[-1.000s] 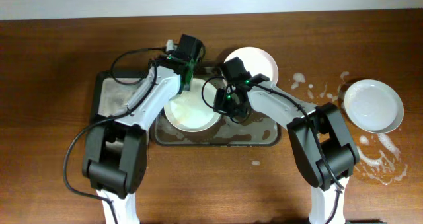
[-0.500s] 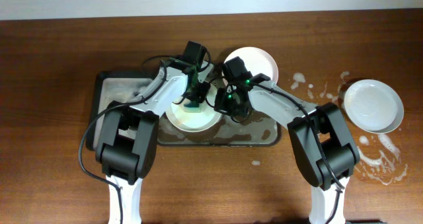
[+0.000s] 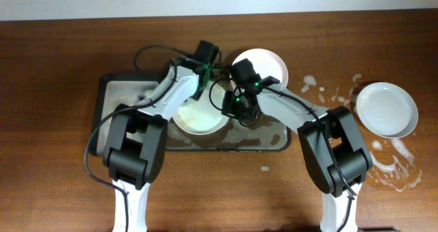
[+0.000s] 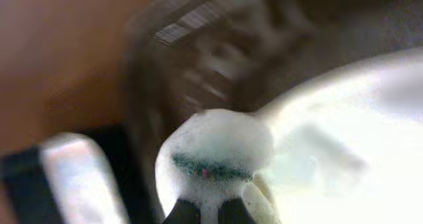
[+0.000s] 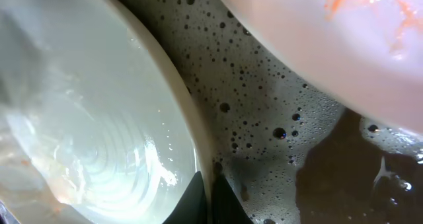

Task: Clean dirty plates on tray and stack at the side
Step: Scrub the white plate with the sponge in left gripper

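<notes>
A white plate (image 3: 198, 117) lies in the foamy dark tray (image 3: 274, 144). My right gripper (image 3: 230, 109) is shut on its right rim, which the right wrist view shows pinched between the fingertips (image 5: 208, 187), with wet swirls on the plate (image 5: 99, 125). My left gripper (image 3: 194, 87) is shut on a foam-covered green sponge (image 4: 215, 151) at the plate's far edge; the plate (image 4: 350, 145) shows blurred to its right. A second white plate (image 3: 265, 63) with orange streaks (image 5: 330, 32) leans on the tray's back rim. A pale grey-blue plate (image 3: 387, 109) sits on the foam-spattered side (image 3: 393, 165).
A smaller light grey tray with a dark rim (image 3: 113, 95) adjoins the large tray on the left. Foam splashes (image 3: 311, 83) dot the wood right of the tray. Bubbly foam covers the tray floor (image 5: 264, 118). Both arms' cables cross over the tray's back.
My left gripper with the sponge swept down onto the plate's middle, then pulled back up to its far edge. The right gripper and all plates stayed put.
</notes>
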`<state>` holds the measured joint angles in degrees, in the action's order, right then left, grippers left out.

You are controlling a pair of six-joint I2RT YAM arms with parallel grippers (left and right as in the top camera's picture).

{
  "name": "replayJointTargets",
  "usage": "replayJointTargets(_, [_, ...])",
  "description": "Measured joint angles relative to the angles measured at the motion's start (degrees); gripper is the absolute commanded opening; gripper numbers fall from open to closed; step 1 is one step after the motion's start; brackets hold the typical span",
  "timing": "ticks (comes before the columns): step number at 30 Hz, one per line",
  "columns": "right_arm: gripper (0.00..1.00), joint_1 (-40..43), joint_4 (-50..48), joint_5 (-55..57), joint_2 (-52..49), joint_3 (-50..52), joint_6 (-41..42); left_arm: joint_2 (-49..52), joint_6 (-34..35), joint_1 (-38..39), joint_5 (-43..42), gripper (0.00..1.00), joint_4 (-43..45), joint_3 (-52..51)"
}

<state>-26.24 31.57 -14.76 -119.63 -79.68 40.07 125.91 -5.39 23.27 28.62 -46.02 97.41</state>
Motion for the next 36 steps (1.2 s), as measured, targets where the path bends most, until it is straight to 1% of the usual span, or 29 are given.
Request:
replayJointTargets(2, [0.04, 0.00, 0.07, 0.15, 0.00, 0.00, -0.02, -2.97, 0.68, -1.95, 0.00, 0.01, -3.28, 3.30])
replayJointTargets(4, [0.04, 0.00, 0.07, 0.15, 0.00, 0.00, 0.00, -7.76, 3.41, -2.78, -4.02, 0.01, -6.21, 4.83])
replayJointTargets(5, [0.04, 0.00, 0.09, 0.17, 0.00, 0.00, 0.00, -9.20, 5.75, -2.67, -9.01, 0.01, -8.66, 5.09])
replayJointTargets(6, [0.04, 0.00, 0.09, 0.17, 0.00, 0.00, -0.02, -9.29, 6.56, -2.56, -12.72, 0.01, -9.07, 5.07])
replayJointTargets(7, [0.04, 0.00, 0.07, 0.15, 0.00, 0.00, 0.00, -9.29, 8.09, -2.38, -19.32, 0.01, -9.62, 3.48])
replayJointTargets(8, [0.04, 0.00, 0.07, 0.17, 0.00, 0.00, 0.00, -9.27, 9.57, -2.16, -22.97, 0.01, -9.57, 1.27])
replayJointTargets(12, [0.04, 0.00, 0.02, 0.24, 0.00, 0.00, 0.00, -9.18, 16.70, -1.86, -31.17, 0.01, -1.62, -12.00])
replayJointTargets(14, [0.04, 0.00, 0.09, 0.28, 0.00, 0.00, 0.00, -9.22, 21.77, -1.86, -33.03, 0.01, 2.80, -14.53])
replayJointTargets(17, [0.04, 0.00, 0.09, 0.31, 0.00, 0.00, -0.02, -9.22, 26.23, -1.86, -34.05, 0.01, 8.50, -16.74])
replayJointTargets(20, [0.04, 0.00, 0.11, 0.31, 0.00, 0.00, -0.02, -9.22, 28.02, -1.86, -32.54, 0.01, 11.06, -16.96])
replayJointTargets(24, [0.04, 0.00, 0.11, 0.33, 0.00, 0.00, -0.04, -9.22, 29.03, -1.86, -25.40, 0.01, 11.63, -17.92])
replayJointTargets(29, [0.04, 0.00, 0.13, 0.33, 0.02, 0.00, -0.02, -10.51, 28.79, -1.84, -23.17, 0.01, 12.61, -20.87])
replayJointTargets(31, [0.04, 0.00, 0.13, 0.35, 0.02, 0.00, -0.04, -10.51, 27.36, -1.77, -21.29, 0.01, 11.45, -20.87])
replayJointTargets(33, [0.04, 0.00, 0.11, 0.35, 0.02, 0.00, -0.04, -10.62, 24.92, -1.73, -16.55, 0.01, 9.11, -20.96])
replayJointTargets(36, [0.04, 0.00, 0.11, 0.35, 0.02, 0.00, 0.00, -10.62, 22.62, -1.66, -10.69, 0.01, 8.61, -21.49])
